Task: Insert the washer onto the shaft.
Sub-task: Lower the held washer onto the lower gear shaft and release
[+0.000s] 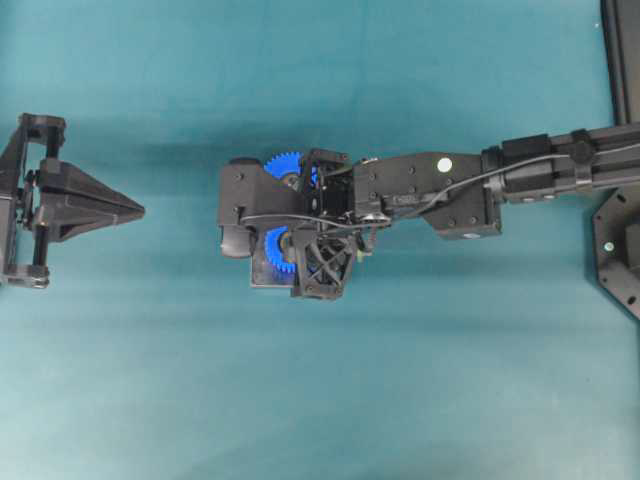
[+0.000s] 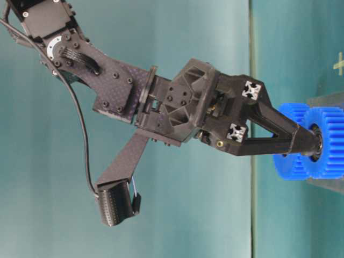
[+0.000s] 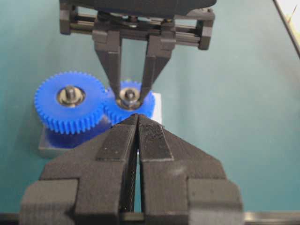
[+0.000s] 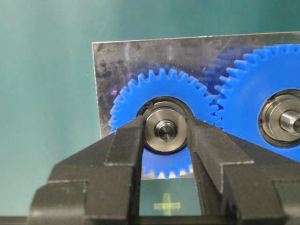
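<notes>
Left gripper (image 1: 140,211) idles pinched together; right gripper (image 4: 165,136) clasps the washer (image 4: 164,130).
Washer sits ringed around the shaft (image 4: 165,129) of the smaller blue gear (image 4: 161,126), gripped by its rim, likely to keep it square while seating.

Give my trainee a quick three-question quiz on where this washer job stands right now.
1. True or false: the right tool has its fingers on either side of the washer at the small blue gear.
2. The left tool is: A) shut, empty, back from the gears; B) gripping the large blue gear; C) open over the plate.
3. How many blue gears sit on the plate, and do their teeth mesh?

Key: 1 true. 2 A. 3 two; yes, they mesh.
</notes>
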`<state>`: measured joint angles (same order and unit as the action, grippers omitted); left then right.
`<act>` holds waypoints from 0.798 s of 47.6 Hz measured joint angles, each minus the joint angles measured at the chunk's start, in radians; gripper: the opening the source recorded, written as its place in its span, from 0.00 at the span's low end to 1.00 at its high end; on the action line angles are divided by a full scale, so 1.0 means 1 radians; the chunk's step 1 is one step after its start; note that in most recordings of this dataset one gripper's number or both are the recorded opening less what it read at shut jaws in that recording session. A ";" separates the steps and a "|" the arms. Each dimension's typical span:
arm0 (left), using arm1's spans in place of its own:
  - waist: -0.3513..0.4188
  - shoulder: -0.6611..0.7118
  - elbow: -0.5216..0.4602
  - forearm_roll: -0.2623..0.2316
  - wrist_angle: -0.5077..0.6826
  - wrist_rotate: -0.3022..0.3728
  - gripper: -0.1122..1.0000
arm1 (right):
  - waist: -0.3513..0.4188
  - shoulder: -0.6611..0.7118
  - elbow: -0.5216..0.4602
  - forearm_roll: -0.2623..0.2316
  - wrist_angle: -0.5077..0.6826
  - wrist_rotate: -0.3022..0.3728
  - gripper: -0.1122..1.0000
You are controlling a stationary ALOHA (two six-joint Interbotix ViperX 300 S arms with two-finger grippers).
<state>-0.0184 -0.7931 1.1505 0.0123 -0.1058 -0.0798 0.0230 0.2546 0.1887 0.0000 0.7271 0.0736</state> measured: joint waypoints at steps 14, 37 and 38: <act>0.000 -0.002 0.000 0.000 0.000 0.000 0.10 | 0.000 0.002 0.000 -0.002 0.012 0.000 0.39; 0.000 -0.002 0.002 0.000 0.000 -0.002 0.10 | 0.003 0.002 -0.028 0.012 0.081 0.002 0.81; 0.000 0.000 0.000 0.000 0.000 -0.002 0.10 | 0.003 0.002 -0.031 0.012 0.083 0.002 0.80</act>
<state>-0.0184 -0.7931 1.1505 0.0123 -0.1058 -0.0813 0.0261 0.2562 0.1580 0.0123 0.8099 0.0752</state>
